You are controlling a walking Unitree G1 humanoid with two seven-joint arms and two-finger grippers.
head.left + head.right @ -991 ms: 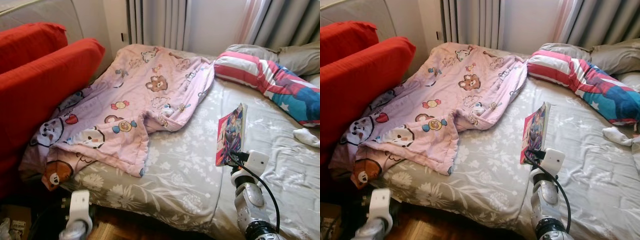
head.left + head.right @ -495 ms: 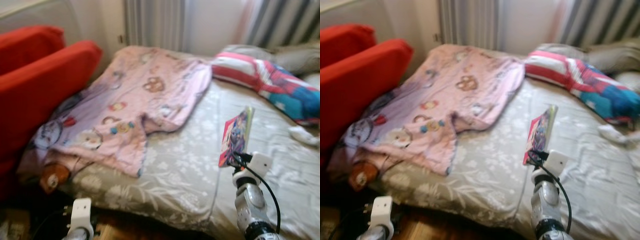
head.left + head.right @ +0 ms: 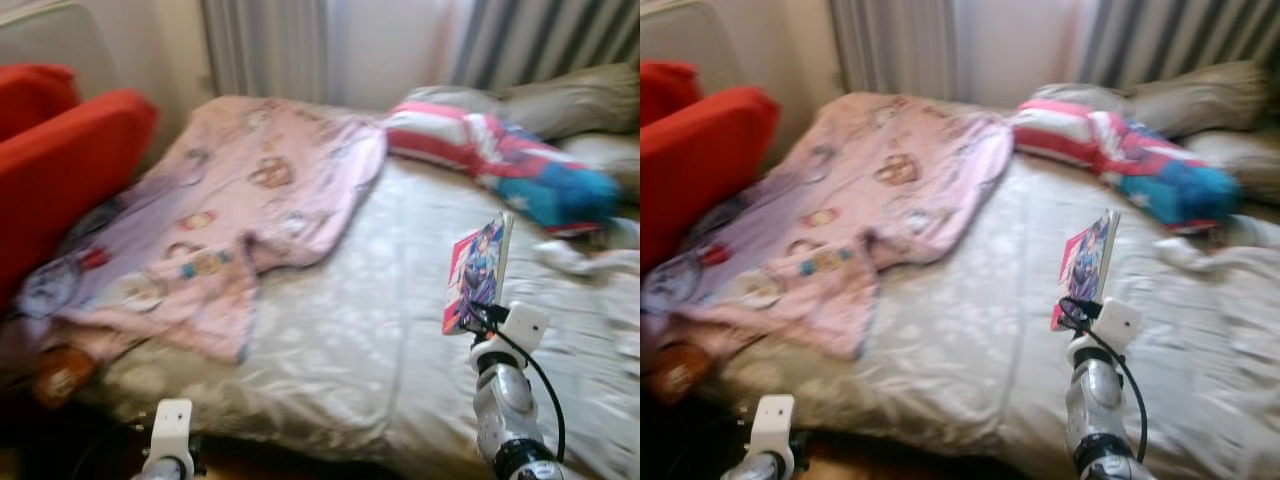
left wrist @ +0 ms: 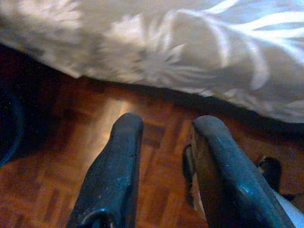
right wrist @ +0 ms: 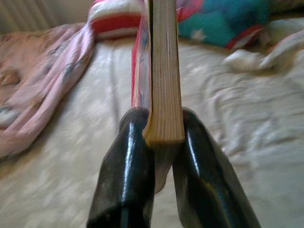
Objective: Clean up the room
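My right gripper (image 5: 159, 137) is shut on a thin paperback book (image 3: 477, 273) with a pink and blue illustrated cover, held upright on edge above the grey floral bed sheet (image 3: 330, 340). The book's page edge (image 5: 164, 71) runs between the two black fingers (image 5: 126, 166). My left arm (image 3: 170, 440) hangs low at the bed's near edge. Its gripper (image 4: 164, 142) is open over the wooden parquet floor (image 4: 95, 156), with nothing between its fingers.
A pink cartoon-print blanket (image 3: 230, 210) covers the bed's left half. Red cushions (image 3: 60, 170) stand at the far left. A red, white and blue pillow (image 3: 510, 160) and grey pillows (image 3: 570, 100) lie at the head. A white sock (image 3: 575, 262) lies beyond the book.
The whole view has shifted, so my head camera has turned to the right. The book stays clamped in the right gripper, raised a little. The left arm still hangs low.
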